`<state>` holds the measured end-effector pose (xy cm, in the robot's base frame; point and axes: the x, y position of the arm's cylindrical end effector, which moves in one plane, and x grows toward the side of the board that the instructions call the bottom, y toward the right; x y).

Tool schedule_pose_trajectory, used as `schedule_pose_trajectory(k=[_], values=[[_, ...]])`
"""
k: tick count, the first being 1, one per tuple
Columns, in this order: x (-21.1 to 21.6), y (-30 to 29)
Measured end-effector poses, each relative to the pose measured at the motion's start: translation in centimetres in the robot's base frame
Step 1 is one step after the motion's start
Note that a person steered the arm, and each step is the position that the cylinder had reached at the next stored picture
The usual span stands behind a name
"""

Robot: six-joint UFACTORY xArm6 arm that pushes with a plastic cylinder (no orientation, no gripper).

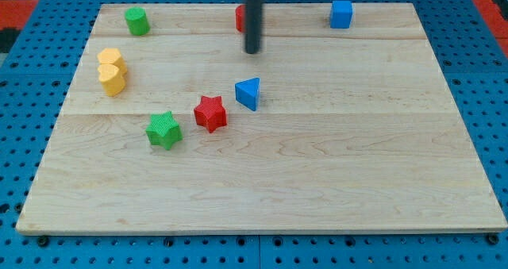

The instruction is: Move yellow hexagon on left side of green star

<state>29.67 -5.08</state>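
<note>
Tip (252, 51) near top edge, touching nothing — yellow hexagon (112, 79) by left edge, above green star (164, 130).

We find no legible text, label, brand, number or sign anywhere in the camera view. The wooden board (317, 182) carries bare grain only. The faces of the blocks we can see are plain and unmarked, and the blue perforated surface (32, 78) around the board shows only its regular holes.
</note>
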Motion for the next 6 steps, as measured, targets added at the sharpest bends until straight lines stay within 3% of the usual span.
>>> schedule_pose_trajectory(k=[3, 4, 5, 6], values=[[0.3, -19.6], [7.4, -14.7], [11.8, -9.9], [11.0, -10.8]])
